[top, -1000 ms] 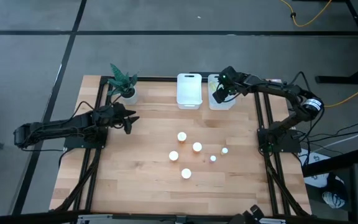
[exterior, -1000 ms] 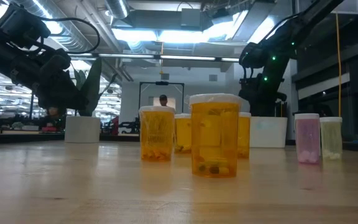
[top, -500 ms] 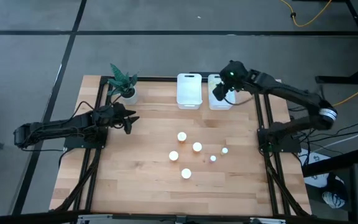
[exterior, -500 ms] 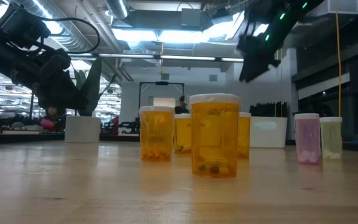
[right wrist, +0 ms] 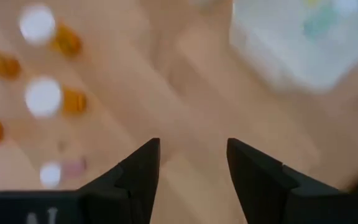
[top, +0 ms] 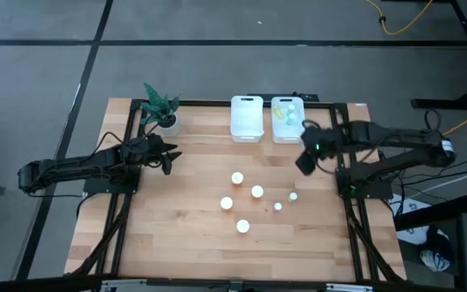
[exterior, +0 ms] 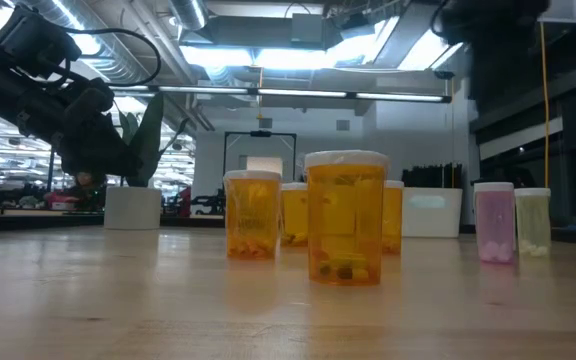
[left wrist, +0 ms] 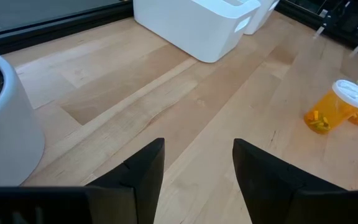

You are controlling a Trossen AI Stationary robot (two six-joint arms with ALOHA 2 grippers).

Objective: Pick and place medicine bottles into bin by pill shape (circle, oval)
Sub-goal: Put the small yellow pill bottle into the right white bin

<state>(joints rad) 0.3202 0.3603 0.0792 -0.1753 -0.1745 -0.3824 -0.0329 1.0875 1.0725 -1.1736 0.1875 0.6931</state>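
Your bottles (top: 257, 191) are standing upright, white caps up, 6 of them clustered mid-table, with more lying in the right bin (top: 287, 119). Your right gripper (top: 306, 160) is hovering between bin and cluster, fingers parted, holding nothing. Your left gripper (top: 169, 160) is waiting part open near the plant (top: 160, 103).

Wooden table (top: 177, 219) bears bottles (top: 257, 191), bins (top: 247, 118), plant (top: 160, 105).

Even overhead light, soft shadows on worktop (top: 193, 243). Low view backlit by bright ceiling strips (exterior: 268, 55), arms silhouetted. Right wrist view motion-blurred.
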